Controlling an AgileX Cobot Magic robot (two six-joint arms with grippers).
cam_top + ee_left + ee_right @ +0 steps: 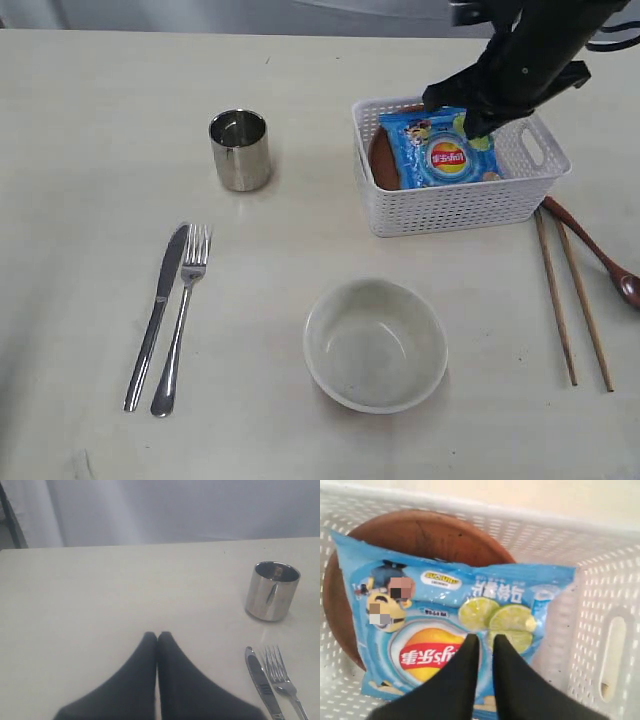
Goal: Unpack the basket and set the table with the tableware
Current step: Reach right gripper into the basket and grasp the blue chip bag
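The white basket [455,205] stands at the back right of the table [80,150]. In it a blue chip bag [440,150] leans tilted over a reddish-brown plate [383,165]. My right gripper [486,639] reaches down into the basket and is slightly open just above the chip bag [440,615]; the plate [435,535] lies under the bag. My left gripper [158,635] is shut and empty over bare table, apart from the steel cup [272,591], knife [260,677] and fork [281,677].
On the table lie the steel cup [240,150], the knife [158,310] and fork [182,310] side by side, the off-white bowl [375,345], the chopsticks [570,300] and the dark spoon [600,255] right of the basket.
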